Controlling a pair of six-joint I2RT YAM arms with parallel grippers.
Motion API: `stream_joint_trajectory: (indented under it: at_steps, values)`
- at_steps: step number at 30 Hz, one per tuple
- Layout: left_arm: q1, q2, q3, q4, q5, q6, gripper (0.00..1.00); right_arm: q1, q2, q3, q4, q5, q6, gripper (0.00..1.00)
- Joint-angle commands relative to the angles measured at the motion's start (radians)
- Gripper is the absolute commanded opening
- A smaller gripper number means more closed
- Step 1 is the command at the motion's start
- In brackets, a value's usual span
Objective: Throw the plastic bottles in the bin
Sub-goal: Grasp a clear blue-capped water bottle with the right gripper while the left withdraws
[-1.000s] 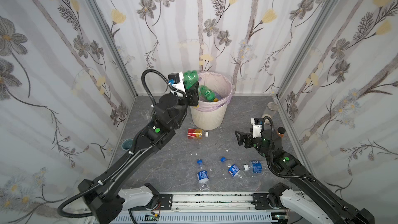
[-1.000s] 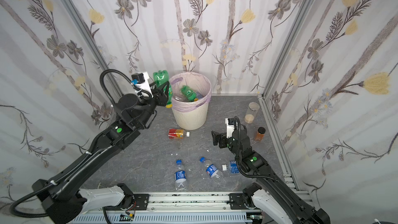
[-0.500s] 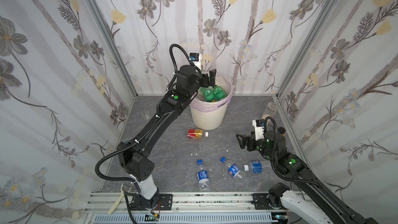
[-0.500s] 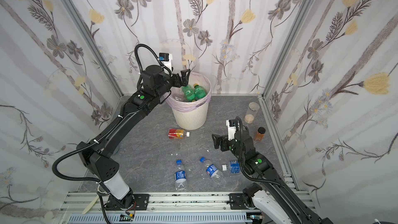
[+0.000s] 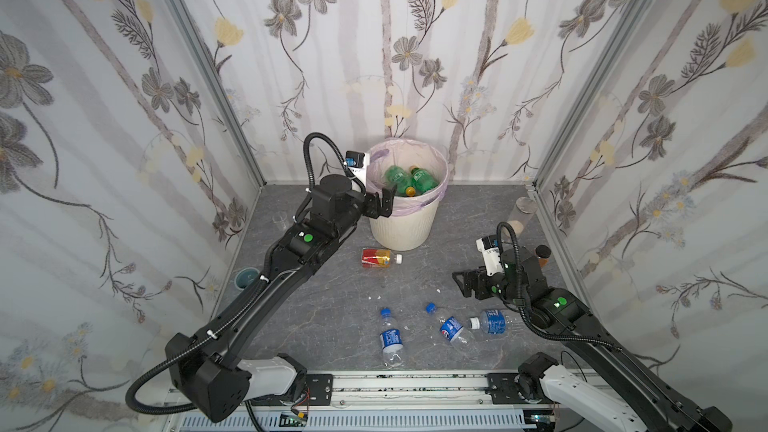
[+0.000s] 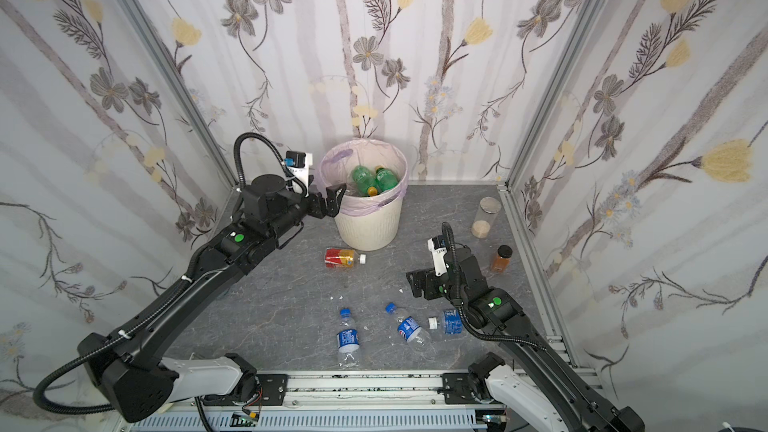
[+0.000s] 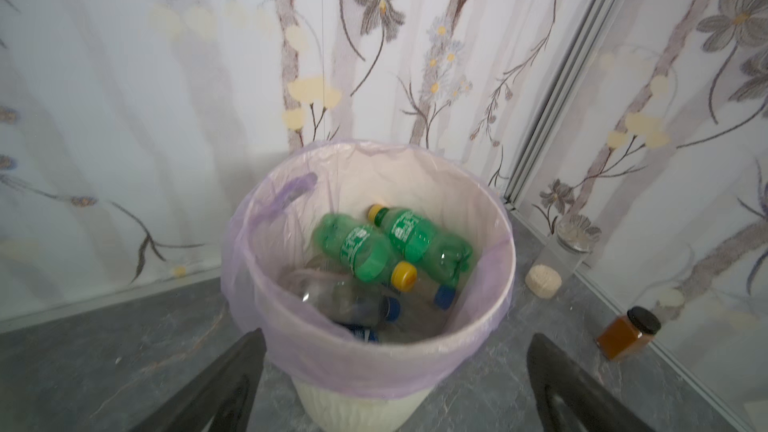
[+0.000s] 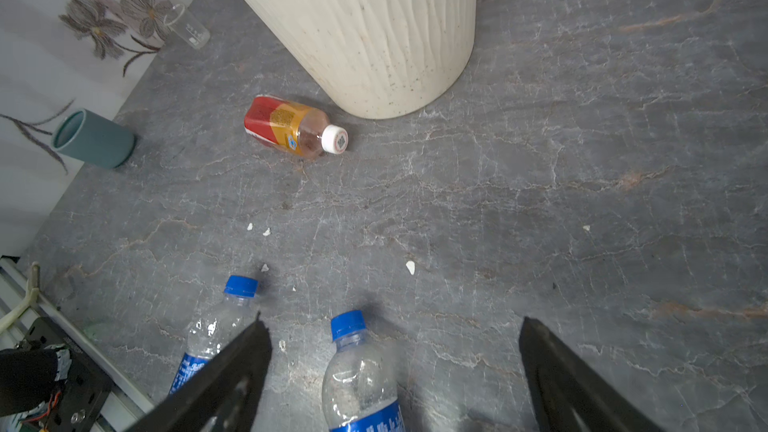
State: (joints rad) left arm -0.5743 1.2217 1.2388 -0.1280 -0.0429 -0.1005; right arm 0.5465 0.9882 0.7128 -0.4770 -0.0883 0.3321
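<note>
While L gripper [image 5: 383,201] is hanging wide open, empty, at bin [image 5: 401,230] rim, R gripper [image 5: 464,284] is hovering open, prob empty, nr clear bottles [image 5: 451,328]

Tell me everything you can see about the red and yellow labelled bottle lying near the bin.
The red-and-yellow labelled bottle is small, clear plastic with a reddish tint at the neck and a white cap. It lies on its side on the grey stone-look tabletop, in front of the bin, seemingly not touching it, cap toward the right arm's side. Nothing holds it.
</note>
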Motion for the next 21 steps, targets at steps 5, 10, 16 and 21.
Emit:
stream_joint_trajectory:
  at_steps: [5, 10, 16, 21]
  values:
    - [0.003, -0.304, -0.361, -0.037, -0.064, -0.059, 1.00, 0.037, 0.049, 0.021, -0.108, -0.044, 0.016, 0.94]
    - [0.005, -0.432, -0.501, -0.088, -0.064, -0.110, 1.00, 0.106, 0.110, 0.017, -0.114, -0.034, 0.053, 0.93]
    - [0.005, -0.480, -0.604, -0.089, -0.050, -0.152, 1.00, 0.197, 0.218, -0.023, -0.065, -0.051, 0.120, 0.88]
    - [0.004, -0.491, -0.639, -0.091, -0.019, -0.168, 1.00, 0.251, 0.285, -0.061, -0.038, -0.044, 0.161, 0.85]
